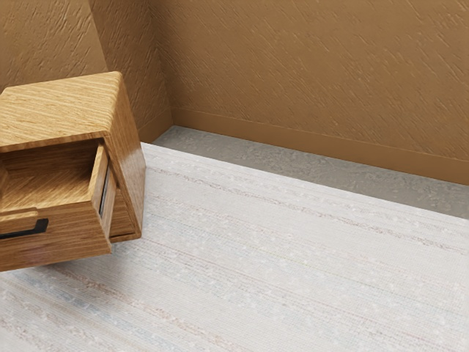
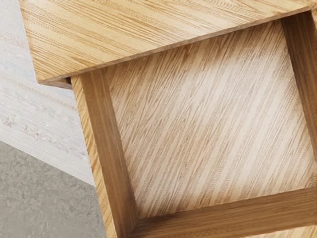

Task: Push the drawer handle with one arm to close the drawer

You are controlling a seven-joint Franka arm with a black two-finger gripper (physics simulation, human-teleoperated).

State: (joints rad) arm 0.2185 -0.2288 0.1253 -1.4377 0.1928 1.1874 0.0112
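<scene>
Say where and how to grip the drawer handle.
Take the long bar of the handle, coming from in front of the open drawer, closing above and below it. The bar is slim and runs lengthwise across the drawer's front, so a pinch across its narrow side should suit. Clearance behind it: can't tell. Its far end is cut off at the exterior view's left.

Across the two views, there is one wooden cabinet point(image 1: 58, 110), with one pulled-out drawer point(image 1: 69, 246) and one black handle point(image 1: 37, 228). Around them are one pale rug point(image 1: 278, 257), one grey floor point(image 1: 242, 154) and three brown wall faces point(image 1: 315, 73), counted in the exterior view.
</scene>
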